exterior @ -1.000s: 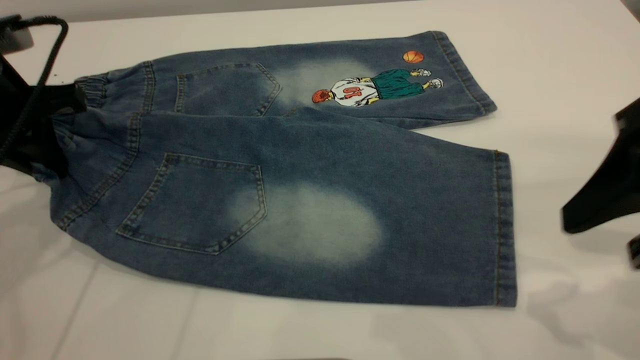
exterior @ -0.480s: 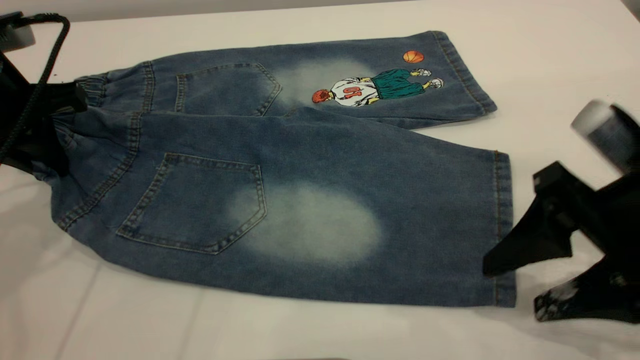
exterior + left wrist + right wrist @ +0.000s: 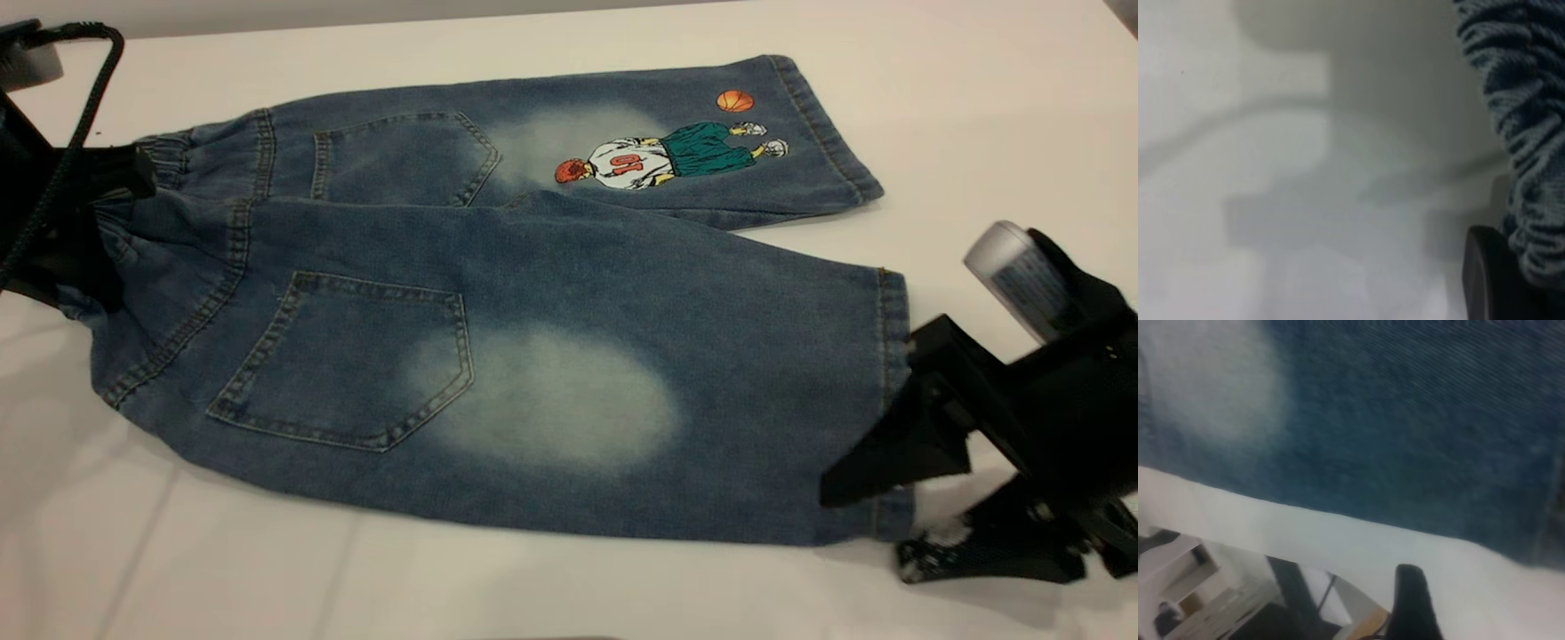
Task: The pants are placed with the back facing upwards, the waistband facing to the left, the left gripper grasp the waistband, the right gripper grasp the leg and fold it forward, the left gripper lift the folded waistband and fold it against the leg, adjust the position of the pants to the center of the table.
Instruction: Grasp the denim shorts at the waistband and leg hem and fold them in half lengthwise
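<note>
Nearest the camera, low on the right: the right gripper (image 3: 876, 524), jaws spread wide apart, one finger (image 3: 889, 453) over the near hem corner of the leg (image 3: 569, 400), the other down on the table (image 3: 551, 587) just past that corner. Nothing pinched between them. Right wrist view mostly blue denim with a pale patch, a white table strip below it and one dark fingertip (image 3: 1408, 600).

Next back, the pants (image 3: 498, 293) lying flat, back up, two patch pockets showing, plain leg with its big faded oval nearer, printed leg farther off with the basketball player (image 3: 662, 156).

Over at the left edge, the left gripper (image 3: 84, 227) clamped tight on the ruffled waistband (image 3: 164, 169), fabric bunched up around it. Left wrist view: gathered waistband folds beside one dark finger (image 3: 1488, 273), shadowy table behind.
</note>
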You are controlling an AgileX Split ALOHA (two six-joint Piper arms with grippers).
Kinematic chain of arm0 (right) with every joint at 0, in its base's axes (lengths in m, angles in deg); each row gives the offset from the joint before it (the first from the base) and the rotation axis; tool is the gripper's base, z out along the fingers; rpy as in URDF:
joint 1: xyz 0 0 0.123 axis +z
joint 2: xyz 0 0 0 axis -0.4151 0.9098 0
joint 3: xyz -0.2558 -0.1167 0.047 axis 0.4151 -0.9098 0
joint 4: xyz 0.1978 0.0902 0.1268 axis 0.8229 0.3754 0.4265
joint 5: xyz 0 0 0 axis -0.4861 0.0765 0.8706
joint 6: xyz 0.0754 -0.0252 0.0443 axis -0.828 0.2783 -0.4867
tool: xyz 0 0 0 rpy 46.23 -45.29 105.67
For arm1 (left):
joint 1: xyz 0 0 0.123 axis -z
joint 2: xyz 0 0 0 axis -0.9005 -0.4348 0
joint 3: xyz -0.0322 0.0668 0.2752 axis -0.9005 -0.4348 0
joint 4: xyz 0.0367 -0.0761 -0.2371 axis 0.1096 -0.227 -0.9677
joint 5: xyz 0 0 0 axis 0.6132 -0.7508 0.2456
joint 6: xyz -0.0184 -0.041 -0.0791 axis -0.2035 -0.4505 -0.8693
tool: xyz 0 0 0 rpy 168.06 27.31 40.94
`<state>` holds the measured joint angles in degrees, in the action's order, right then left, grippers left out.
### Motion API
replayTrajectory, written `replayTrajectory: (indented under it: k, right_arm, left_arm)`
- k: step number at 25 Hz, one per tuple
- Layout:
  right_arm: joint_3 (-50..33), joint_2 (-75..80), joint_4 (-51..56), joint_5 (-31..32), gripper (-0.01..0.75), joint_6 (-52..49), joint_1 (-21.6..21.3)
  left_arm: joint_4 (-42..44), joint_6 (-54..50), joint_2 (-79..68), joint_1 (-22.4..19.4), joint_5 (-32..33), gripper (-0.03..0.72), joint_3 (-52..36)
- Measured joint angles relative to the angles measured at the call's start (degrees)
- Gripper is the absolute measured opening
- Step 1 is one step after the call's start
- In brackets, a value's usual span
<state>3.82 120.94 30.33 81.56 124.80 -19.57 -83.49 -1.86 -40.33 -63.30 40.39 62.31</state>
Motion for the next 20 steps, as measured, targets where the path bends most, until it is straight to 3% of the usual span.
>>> replayTrajectory:
  k: [5, 9, 11, 15, 17, 20]
  right_arm:
    - [4.1, 1.7, -0.2, 1.7, 0.429, 0.1, 0.0]
    - [6.3, 1.9, 0.0, 1.2, 0.368, -0.4, 0.0]
    - [6.3, 2.1, 0.1, 0.7, 0.298, -0.5, 0.0]
    - [6.3, 2.4, 0.1, 0.5, 0.087, -0.5, 0.0]
    - [6.3, 2.4, 0.1, 2.1, 0.038, -0.5, 0.0]
    - [6.3, 2.4, 0.2, 6.2, 0.029, -0.5, 0.0]
  left_arm:
    - [0.0, 0.1, 0.0, 0.0, 0.0, 0.093, 0.0]
    - [0.0, 0.1, 0.0, 0.0, 0.0, 0.093, 0.0]
    - [0.0, 0.1, 0.0, 0.0, 0.0, 0.093, 0.0]
    - [0.0, 0.1, 0.0, 0.0, 0.1, 0.093, 0.0]
    - [0.0, 0.2, 0.0, 0.0, 0.3, 0.093, 0.0]
    - [0.0, 0.3, 0.5, 0.0, 2.1, 0.093, 0.0]
